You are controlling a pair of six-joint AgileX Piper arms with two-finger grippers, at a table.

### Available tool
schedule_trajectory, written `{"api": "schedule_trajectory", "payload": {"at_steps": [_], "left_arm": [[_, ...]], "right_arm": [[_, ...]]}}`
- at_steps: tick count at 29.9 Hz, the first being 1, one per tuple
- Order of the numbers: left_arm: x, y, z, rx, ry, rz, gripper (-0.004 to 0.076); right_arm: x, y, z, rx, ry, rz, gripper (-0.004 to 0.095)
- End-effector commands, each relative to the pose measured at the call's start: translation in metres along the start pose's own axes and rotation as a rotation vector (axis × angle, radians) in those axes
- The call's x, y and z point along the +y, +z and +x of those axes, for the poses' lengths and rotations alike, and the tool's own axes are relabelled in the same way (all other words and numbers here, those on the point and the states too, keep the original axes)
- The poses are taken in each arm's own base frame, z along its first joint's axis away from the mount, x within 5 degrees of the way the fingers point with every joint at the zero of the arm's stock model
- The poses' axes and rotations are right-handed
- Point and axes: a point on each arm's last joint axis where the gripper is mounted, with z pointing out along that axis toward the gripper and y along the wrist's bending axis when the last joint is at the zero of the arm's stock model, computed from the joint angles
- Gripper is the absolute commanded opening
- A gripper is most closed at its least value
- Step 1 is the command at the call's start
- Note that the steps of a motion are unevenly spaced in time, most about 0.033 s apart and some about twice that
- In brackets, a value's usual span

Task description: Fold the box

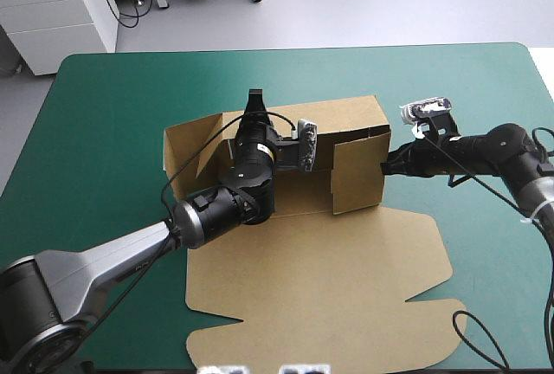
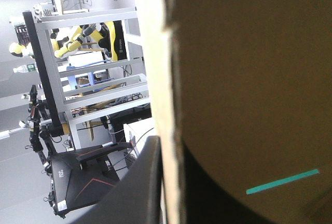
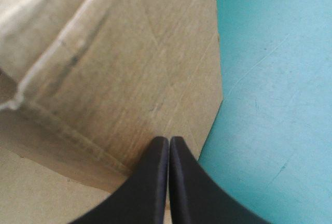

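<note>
A robotics lab: a left arm (image 1: 95, 266) and a right arm (image 1: 506, 153) work over a surface (image 1: 112, 132) covered in teal-green. A bare grey floor (image 1: 363, 2), a white drawer cabinet (image 1: 52, 10), loose cables (image 1: 130, 6) and open metal racking (image 2: 93, 79) surround it.

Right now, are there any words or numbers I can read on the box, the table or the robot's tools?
None can be read.
The box: plain brown board, with no print in any view.
The teal-green cover: no writing or sign.
The left tool and the right tool: black with pale camera mounts, with no readable words showing.
</note>
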Motion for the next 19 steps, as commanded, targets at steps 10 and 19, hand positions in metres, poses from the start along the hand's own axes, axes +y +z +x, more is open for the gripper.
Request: {"api": "schedule_trajectory", "payload": {"at_steps": [10, 19], "left_arm": [[0.000, -0.007, -0.001, -0.012, -0.068, 0.045, -0.0008], [0.000, -0.007, -0.001, -0.012, -0.068, 0.045, -0.0008]], "right_arm": [[0.011, -0.028, -0.010, -0.013, -0.184, 0.024, 0.0339], [0.015, -0.030, -0.013, -0.026, -0.245, -0.002, 0.0459]]}}
